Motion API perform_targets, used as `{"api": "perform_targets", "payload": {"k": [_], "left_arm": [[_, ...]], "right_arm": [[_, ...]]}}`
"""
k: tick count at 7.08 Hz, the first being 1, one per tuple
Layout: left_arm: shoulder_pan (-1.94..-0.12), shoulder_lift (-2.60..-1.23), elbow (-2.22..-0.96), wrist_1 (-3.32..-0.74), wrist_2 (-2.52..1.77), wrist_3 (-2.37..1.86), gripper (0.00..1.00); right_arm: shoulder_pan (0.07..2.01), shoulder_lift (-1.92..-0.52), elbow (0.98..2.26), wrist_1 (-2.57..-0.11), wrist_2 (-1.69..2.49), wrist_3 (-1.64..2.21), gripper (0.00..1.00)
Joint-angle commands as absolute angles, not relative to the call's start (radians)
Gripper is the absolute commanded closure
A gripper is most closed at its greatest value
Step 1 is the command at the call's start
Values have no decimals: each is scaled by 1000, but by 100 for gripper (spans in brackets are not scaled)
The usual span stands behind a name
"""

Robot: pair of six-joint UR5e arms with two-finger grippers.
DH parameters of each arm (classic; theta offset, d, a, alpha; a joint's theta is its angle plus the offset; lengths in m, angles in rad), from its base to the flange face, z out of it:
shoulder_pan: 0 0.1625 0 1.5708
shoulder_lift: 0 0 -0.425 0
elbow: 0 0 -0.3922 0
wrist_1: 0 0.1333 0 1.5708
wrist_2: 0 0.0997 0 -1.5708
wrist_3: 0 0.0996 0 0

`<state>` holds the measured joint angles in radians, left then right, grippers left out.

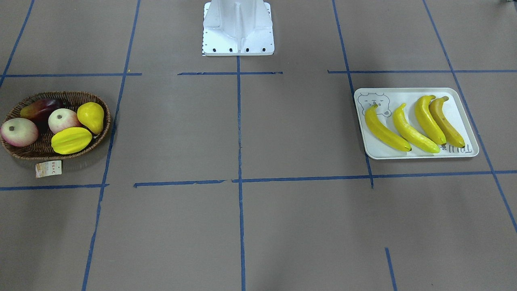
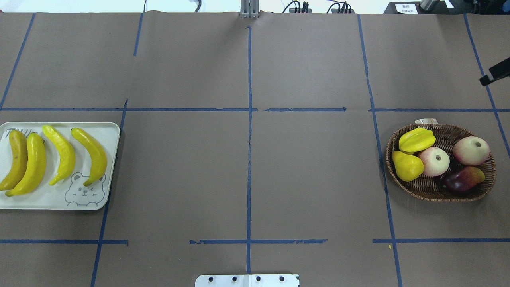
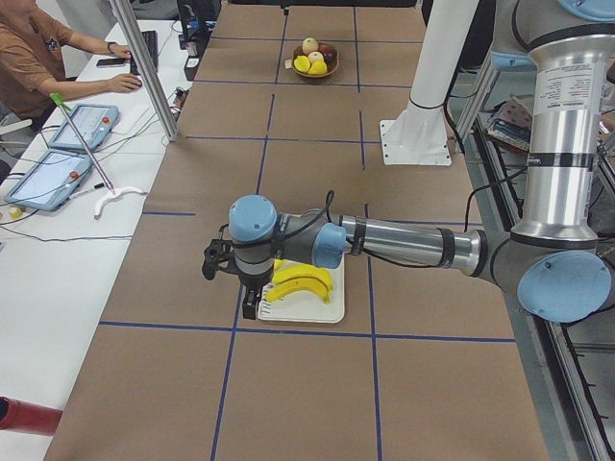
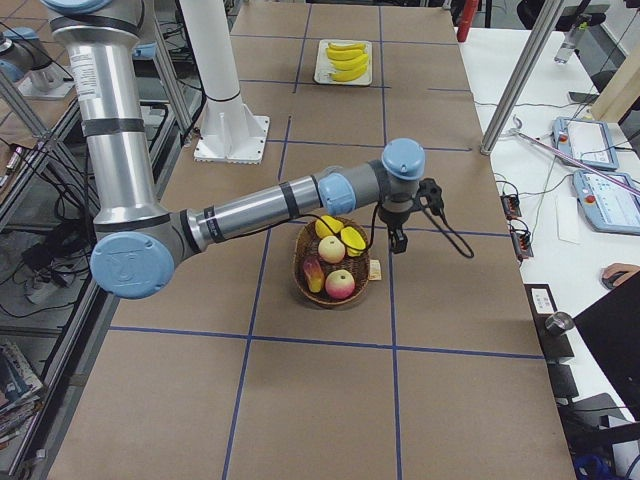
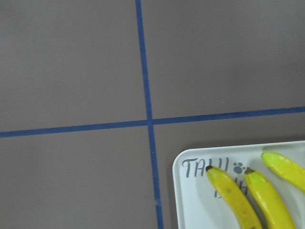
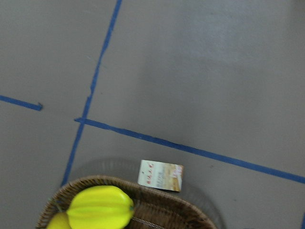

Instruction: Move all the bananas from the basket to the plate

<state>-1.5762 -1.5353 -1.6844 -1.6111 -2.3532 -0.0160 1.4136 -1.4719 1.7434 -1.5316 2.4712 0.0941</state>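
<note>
Several yellow bananas [image 1: 414, 131], one duller and brownish [image 1: 446, 121], lie side by side on the white bear-face plate [image 1: 404, 92], also in the overhead view [image 2: 48, 201]. The wicker basket [image 1: 24, 151] holds no banana. The left gripper [image 3: 252, 305] hangs over the plate's [image 3: 303, 312] outer end; I cannot tell if it is open or shut. The left wrist view shows the plate's lettered corner [image 5: 190, 200] and banana tips [image 5: 233, 200]. The right gripper [image 4: 397, 240] hangs just past the basket's [image 4: 297, 265] tag side; I cannot tell its state.
The basket [image 2: 430, 193] holds a starfruit [image 2: 416, 140], a yellow pear [image 2: 406, 166], two pale apples [image 2: 471, 150] and a dark red mango [image 2: 464, 179]. Its paper tag [image 6: 160, 175] lies on the table. The white robot base [image 1: 238, 28] stands at the table's middle edge.
</note>
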Motion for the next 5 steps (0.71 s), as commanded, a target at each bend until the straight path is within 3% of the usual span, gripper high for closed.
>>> {"api": "perform_targets", "payload": {"k": [1,5], "left_arm": [[-1606,-1484,-1680,-1571,-2381,15,0],[-1606,-1471,-1661,-1585,-2407,17,0]], "right_arm": [[1480,-1534,1719,-1535,2517,14,0],[1630,-1650,1606,-1529,2454,-58,0]]}}
